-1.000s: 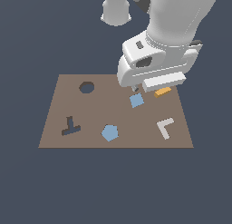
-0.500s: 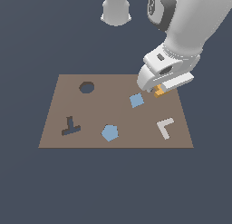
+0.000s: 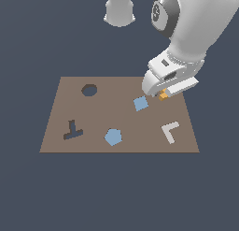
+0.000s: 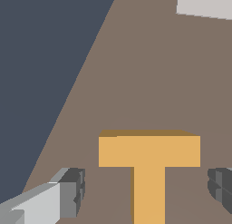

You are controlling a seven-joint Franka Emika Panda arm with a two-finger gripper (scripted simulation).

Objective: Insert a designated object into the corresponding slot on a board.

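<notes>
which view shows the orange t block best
The wrist view: the orange T-shaped block fills the lower frame, its crossbar and stem clear, lying on the board between the open gripper's fingers. In the exterior view only a small orange sliver peeks out beneath the gripper.

A plain dark tabletop [image 3: 32, 188] carries one thing directly: the flat brown board [image 3: 119, 120], lying at its middle, its wider edge toward six o'clock.

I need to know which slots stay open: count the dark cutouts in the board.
2. The round hole lies near the far edge on the exterior view's left; the T-shaped slot lies nearer, same side. The arm may hide more.
</notes>
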